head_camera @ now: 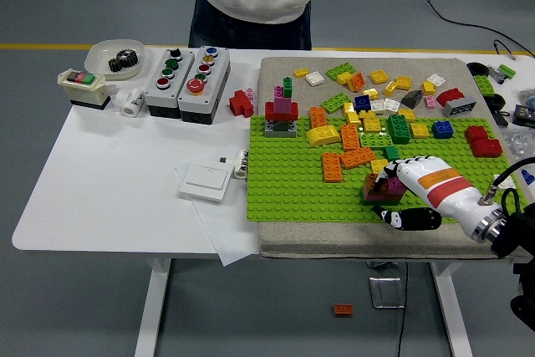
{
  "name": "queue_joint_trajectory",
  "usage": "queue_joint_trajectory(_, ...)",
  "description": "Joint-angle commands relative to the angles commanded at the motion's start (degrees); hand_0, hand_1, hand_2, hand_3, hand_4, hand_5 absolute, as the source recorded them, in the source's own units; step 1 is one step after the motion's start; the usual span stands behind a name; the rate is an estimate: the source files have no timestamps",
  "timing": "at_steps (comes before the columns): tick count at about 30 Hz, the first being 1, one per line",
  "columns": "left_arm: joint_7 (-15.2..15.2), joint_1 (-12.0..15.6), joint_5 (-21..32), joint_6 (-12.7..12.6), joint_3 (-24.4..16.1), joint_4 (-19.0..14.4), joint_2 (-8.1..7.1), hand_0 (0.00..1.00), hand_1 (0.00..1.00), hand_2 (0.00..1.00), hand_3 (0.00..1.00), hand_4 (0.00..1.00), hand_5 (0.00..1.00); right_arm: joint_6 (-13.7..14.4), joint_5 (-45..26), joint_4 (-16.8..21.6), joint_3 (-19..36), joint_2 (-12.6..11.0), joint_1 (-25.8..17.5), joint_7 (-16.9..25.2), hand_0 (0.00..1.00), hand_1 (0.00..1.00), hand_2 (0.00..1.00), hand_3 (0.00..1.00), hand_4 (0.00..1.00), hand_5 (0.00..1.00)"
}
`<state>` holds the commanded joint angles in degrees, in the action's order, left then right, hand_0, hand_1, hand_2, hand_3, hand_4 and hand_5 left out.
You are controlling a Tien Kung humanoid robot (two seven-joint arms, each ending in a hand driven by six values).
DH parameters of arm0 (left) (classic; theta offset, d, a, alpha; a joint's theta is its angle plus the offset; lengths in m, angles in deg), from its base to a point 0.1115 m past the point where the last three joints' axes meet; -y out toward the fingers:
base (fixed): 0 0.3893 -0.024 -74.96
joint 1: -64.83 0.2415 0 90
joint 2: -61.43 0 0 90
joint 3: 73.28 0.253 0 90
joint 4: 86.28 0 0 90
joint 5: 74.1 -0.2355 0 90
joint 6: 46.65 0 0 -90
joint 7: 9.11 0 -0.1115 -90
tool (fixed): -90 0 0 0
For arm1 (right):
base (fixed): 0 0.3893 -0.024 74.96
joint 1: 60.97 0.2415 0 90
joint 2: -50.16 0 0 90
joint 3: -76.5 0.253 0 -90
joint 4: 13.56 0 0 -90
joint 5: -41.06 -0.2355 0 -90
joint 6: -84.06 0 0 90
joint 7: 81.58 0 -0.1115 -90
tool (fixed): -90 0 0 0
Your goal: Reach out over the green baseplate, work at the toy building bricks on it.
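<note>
1 hand (pixel 407 183) on brick stack (pixel 382 190)

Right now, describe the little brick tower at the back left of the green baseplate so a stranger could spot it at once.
Start at the green baseplate and go to its far left corner, just right of the loose red brick on the white table. The tower stands there apart from the scattered bricks: a grey base, red middle, pink block above. Unlike its flat neighbours, it is stacked several layers high.

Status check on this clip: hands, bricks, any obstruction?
Right hand on small brick stack, near edge of green baseplate. Left hand out of view. Loose bricks just beyond.
</note>
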<state>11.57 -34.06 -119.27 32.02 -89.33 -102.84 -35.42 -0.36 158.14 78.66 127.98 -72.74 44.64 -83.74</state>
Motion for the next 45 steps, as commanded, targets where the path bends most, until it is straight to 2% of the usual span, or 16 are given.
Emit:
queue_joint_trajectory(9,0.12,0.11,-0.44,0.16,-0.35,0.03,0.04,0.793,0.775,0.772,0.595,0.663,0.666,1.39,-0.46,0.73,2.38,-0.01,-0.08,0.41,0.678,0.649,0.699,0.589,0.751,0.407)
queue_joint_trajectory(13,0.13,0.11,-0.48,0.21,-0.43,0.04,0.06,0.793,0.775,0.772,0.595,0.663,0.666,0.91,-0.03,0.41,3.69,0.0,-0.32,0.11,0.678,0.649,0.699,0.589,0.751,0.407)
queue_joint_trajectory(20,0.22,0.14,-0.83,0.35,-0.66,0.06,0.11,0.793,0.775,0.773,0.596,0.663,0.666,2.48,-0.21,-1.87,5.71,0.54,0.41,-0.73,0.689,0.65,0.707,0.609,0.76,0.406)
queue_joint_trajectory(21,0.23,0.14,-0.87,0.37,-0.68,0.07,0.12,0.793,0.776,0.772,0.595,0.663,0.666,2.62,-0.21,-2.08,5.82,0.58,0.5,-0.79,0.771,0.727,0.775,0.756,0.828,0.436)
queue_joint_trajectory(27,0.35,0.11,-1.2,0.52,-0.92,0.08,0.12,0.793,0.776,0.772,0.595,0.663,0.666,5.49,0.39,-6.51,7.37,1.14,2.46,-1.22,0.771,0.727,0.775,0.756,0.828,0.436)
queue_joint_trajectory(28,0.36,0.1,-1.29,0.55,-0.97,0.1,0.1,0.792,0.775,0.771,0.594,0.663,0.667,6.05,0.56,-7.32,7.65,1.25,2.84,-1.13,0.818,0.775,0.812,0.835,0.851,0.438)
queue_joint_trajectory(33,0.43,0.07,-1.57,0.61,-1.18,0.12,0.08,0.792,0.775,0.771,0.594,0.663,0.667,8.38,-0.98,-11.51,8.39,1.84,4.34,-0.53,0.818,0.775,0.812,0.835,0.851,0.438)
queue_joint_trajectory(34,0.44,0.07,-1.58,0.62,-1.22,0.12,0.08,0.792,0.775,0.773,0.595,0.663,0.667,8.9,-1.78,-12.23,8.39,1.95,4.59,-0.29,0.842,0.805,0.843,0.872,0.862,0.449)
queue_joint_trajectory(39,0.62,0.12,-2.05,0.79,-1.53,0.09,0.07,0.792,0.775,0.773,0.595,0.663,0.667,11.59,-11.0,-16.91,7.89,2.56,6.36,1.9,0.842,0.805,0.843,0.872,0.862,0.449)
queue_joint_trajectory(40,0.65,0.13,-2.13,0.82,-1.58,0.09,0.08,0.791,0.776,0.773,0.594,0.663,0.667,11.68,-12.35,-17.57,7.82,2.56,6.74,2.24,0.801,0.781,0.825,0.866,0.847,0.427)
queue_joint_trajectory(45,0.79,0.16,-2.62,1.01,-1.88,0.06,0.11,0.791,0.776,0.773,0.594,0.663,0.667,11.5,-14.92,-23.02,7.02,2.19,9.99,3.61,0.801,0.781,0.825,0.866,0.847,0.427)
